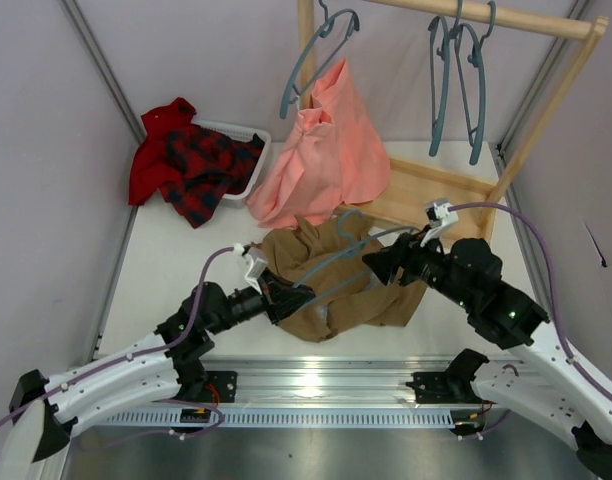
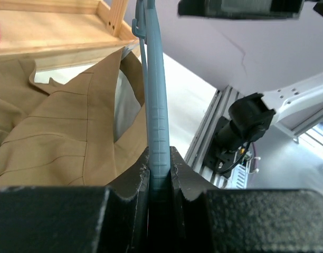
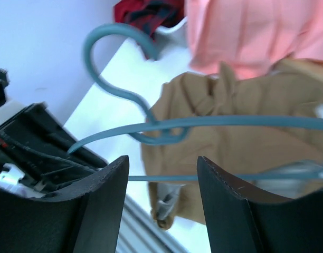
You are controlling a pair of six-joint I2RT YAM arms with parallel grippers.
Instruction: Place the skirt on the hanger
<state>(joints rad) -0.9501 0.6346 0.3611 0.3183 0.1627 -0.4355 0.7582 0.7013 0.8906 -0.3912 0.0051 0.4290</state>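
Note:
The khaki skirt (image 1: 336, 285) lies crumpled on the white table between my two arms. It also shows in the left wrist view (image 2: 61, 132) and the right wrist view (image 3: 246, 147). The grey-blue hanger (image 1: 331, 262) lies slanted over it, with its hook (image 1: 348, 215) pointing to the back. My left gripper (image 1: 284, 302) is shut on one end of the hanger (image 2: 156, 95), its fingertips (image 2: 160, 158) clamped on the bar. My right gripper (image 1: 371, 262) is open at the hanger's other end. The hanger's bars (image 3: 214, 122) cross in front of its spread jaws (image 3: 162, 174).
A salmon-pink garment (image 1: 326, 150) hangs on a hanger from the wooden rack (image 1: 436, 190) at the back. Two more hangers (image 1: 456, 80) hang on the rack's rail. A white basket (image 1: 251, 165) at the back left holds a red-and-black plaid garment (image 1: 191, 160). A metal rail (image 1: 316, 385) runs along the front.

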